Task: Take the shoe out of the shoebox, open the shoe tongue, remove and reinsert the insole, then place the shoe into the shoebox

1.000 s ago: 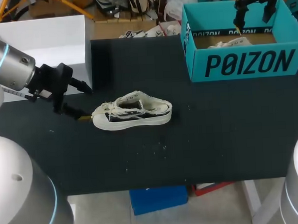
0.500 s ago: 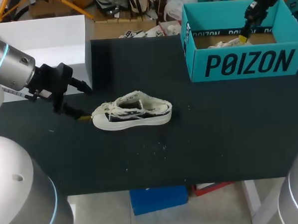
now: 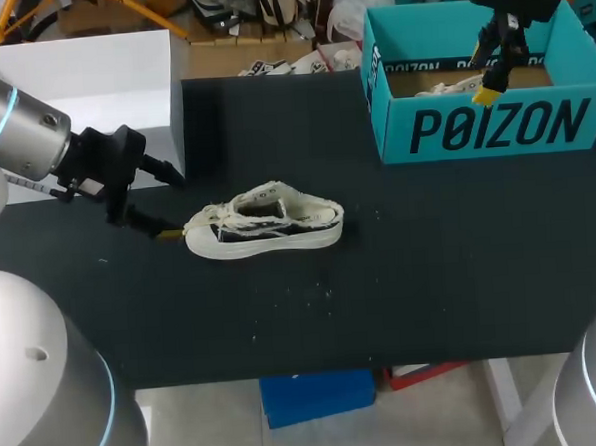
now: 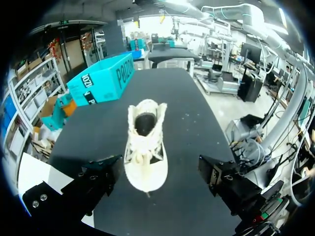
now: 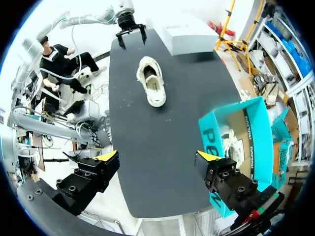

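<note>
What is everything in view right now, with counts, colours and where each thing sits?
shoe: one, cream and black, upright mid-table
shoebox: one, teal, open, table's right rear
second shoe: one, cream, inside the shoebox
white box: one, white, by the table's left rear corner
table: one, black
left gripper: one, open, at the shoe's toe
right gripper: one, open, above the shoebox's front wall

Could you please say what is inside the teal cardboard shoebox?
A white fabric shoe lies inside the teal cardboard shoebox; its front wall covers the shoe's lower part in the head view.
</note>
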`<act>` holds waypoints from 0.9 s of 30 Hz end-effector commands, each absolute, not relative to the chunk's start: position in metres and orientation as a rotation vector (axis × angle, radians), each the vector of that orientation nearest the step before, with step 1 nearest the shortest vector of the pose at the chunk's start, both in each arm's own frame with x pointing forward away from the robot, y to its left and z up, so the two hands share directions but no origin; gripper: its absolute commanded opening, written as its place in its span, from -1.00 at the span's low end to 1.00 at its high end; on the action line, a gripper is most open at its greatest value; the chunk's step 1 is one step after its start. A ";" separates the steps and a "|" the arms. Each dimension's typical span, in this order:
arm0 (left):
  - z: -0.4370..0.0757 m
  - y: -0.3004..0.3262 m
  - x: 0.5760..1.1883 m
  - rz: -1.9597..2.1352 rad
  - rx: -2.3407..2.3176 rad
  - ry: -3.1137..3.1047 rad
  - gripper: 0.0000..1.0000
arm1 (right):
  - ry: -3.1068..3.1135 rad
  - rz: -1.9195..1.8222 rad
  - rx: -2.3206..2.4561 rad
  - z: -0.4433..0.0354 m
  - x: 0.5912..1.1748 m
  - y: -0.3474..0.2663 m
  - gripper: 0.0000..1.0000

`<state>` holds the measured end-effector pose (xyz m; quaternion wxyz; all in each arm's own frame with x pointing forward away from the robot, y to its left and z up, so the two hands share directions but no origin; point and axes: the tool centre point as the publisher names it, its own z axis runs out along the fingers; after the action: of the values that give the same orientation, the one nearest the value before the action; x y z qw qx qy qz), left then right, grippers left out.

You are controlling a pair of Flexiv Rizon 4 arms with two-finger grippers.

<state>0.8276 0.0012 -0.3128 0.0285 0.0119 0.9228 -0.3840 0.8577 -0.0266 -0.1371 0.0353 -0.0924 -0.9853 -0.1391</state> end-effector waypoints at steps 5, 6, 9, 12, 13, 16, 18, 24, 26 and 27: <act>-0.314 0.002 0.827 -1.184 0.039 2.843 1.00 | -3.237 -0.479 0.006 -0.176 0.841 0.042 1.00; -0.314 0.002 0.827 -1.184 0.039 2.843 1.00 | -3.247 -0.499 0.002 -0.181 0.838 0.049 1.00; -0.314 0.002 0.827 -1.184 0.039 2.843 1.00 | -3.255 -0.570 -0.028 -0.196 0.829 0.067 1.00; -0.314 0.002 0.827 -1.184 0.039 2.843 1.00 | -3.185 -0.601 -0.003 -0.211 0.820 0.088 1.00; -0.314 0.002 0.827 -1.184 0.039 2.843 1.00 | -3.185 -0.601 -0.003 -0.211 0.820 0.088 1.00; -0.314 0.002 0.827 -1.184 0.039 2.843 1.00 | -3.185 -0.601 -0.003 -0.211 0.820 0.088 1.00; -0.314 0.002 0.827 -1.184 0.039 2.843 1.00 | -3.185 -0.601 -0.003 -0.211 0.820 0.088 1.00; -0.314 0.002 0.827 -1.184 0.039 2.843 1.00 | -3.185 -0.601 -0.003 -0.211 0.820 0.088 1.00; -0.314 0.002 0.827 -1.184 0.039 2.843 1.00 | -3.185 -0.601 -0.003 -0.211 0.820 0.088 1.00; -0.314 0.002 0.827 -1.184 0.039 2.843 1.00 | -3.185 -0.601 -0.003 -0.211 0.820 0.088 1.00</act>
<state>0.8278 0.0011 -0.3128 0.0284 0.0119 0.9228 -0.3840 0.8202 0.0870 -0.2112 -0.0498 -0.0006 -0.9813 -0.1859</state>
